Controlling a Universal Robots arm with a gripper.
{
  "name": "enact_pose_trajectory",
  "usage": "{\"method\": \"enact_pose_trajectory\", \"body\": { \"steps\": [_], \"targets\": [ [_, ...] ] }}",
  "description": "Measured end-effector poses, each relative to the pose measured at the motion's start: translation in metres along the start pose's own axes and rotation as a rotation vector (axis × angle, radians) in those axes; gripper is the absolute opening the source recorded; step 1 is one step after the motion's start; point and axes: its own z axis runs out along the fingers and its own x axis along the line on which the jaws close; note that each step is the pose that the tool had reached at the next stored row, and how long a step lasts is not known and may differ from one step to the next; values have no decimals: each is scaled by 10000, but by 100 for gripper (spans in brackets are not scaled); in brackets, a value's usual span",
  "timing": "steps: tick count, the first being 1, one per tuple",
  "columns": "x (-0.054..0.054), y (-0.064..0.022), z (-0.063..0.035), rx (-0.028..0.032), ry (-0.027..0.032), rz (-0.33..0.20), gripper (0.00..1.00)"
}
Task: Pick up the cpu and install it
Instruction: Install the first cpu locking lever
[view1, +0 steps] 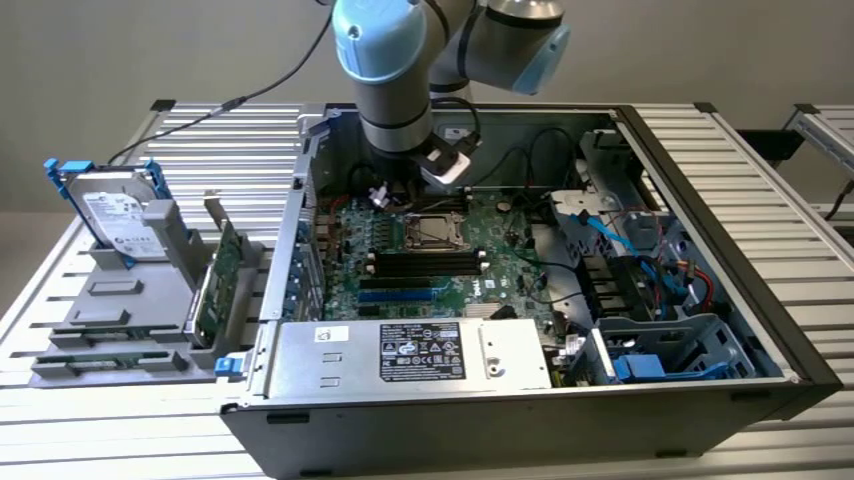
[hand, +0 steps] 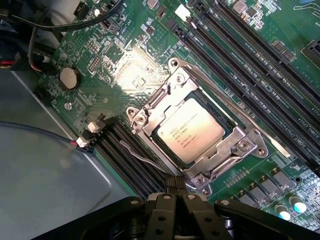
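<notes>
Nearest to me, on this side of the socket (view1: 434, 229), sits a grey power box (view1: 414, 355) at the front of the open computer case (view1: 787, 345). Next come the black memory slots (view1: 424, 263), right beside the socket. Then comes the socket itself. The cpu (hand: 191, 130) lies flat inside it, shiny side up, with a metal frame all around. Just past the socket, a bit toward the exterior view's left, hangs the gripper (hand: 175, 185). Its fingers are pressed together and hold nothing. The cpu lies just ahead of the fingertips, and its edges sit slantwise to them. Behind the socket rises the blue and grey arm (view1: 394, 90).
</notes>
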Motion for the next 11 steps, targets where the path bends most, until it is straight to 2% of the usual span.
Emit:
{"method": "enact_pose_trajectory", "body": {
  "steps": [7,11],
  "targets": [
    [10,16,14,-42,33,32,11],
    [18,13,21,-83,73,27,11]
  ]
}}
